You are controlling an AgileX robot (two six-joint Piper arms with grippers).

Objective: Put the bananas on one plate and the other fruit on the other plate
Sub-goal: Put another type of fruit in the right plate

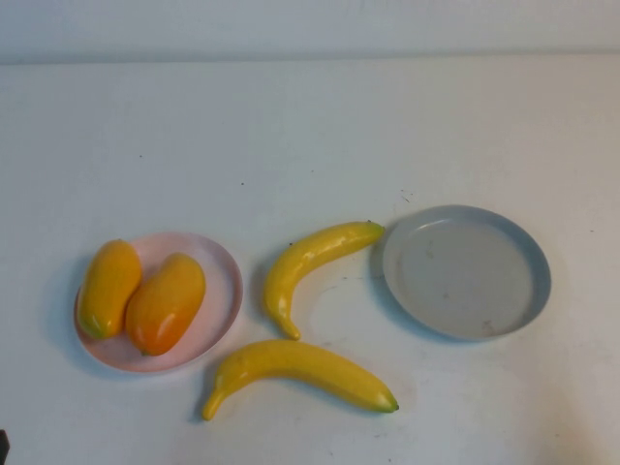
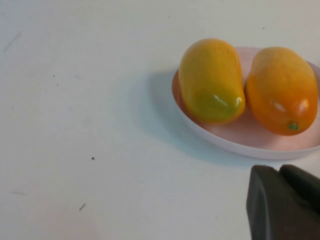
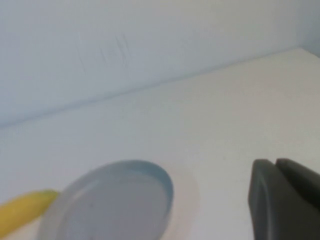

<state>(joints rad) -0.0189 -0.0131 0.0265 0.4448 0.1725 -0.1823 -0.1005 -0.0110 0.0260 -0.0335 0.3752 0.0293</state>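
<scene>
Two bananas lie on the white table between the plates: one [image 1: 310, 257] with its tip near the grey-blue plate [image 1: 465, 276], the larger one [image 1: 305, 366] nearer the front. The grey-blue plate holds nothing. The pale pink plate [image 1: 225, 281] at the left holds the yellow-green fruit [image 1: 108, 287] and the orange-yellow fruit [image 1: 166, 302] side by side. My left gripper [image 2: 280, 170] is shut and empty, just off the pink plate [image 2: 250, 137], near both fruits [image 2: 211, 80] [image 2: 282, 89]. My right gripper [image 3: 276, 162] is shut and empty, beside the grey-blue plate [image 3: 115, 205]; a banana tip [image 3: 22, 210] shows there.
The white table [image 1: 310, 136] stretches back to a pale wall [image 1: 310, 24]. Only a dark tip of the left arm reaches into the high view.
</scene>
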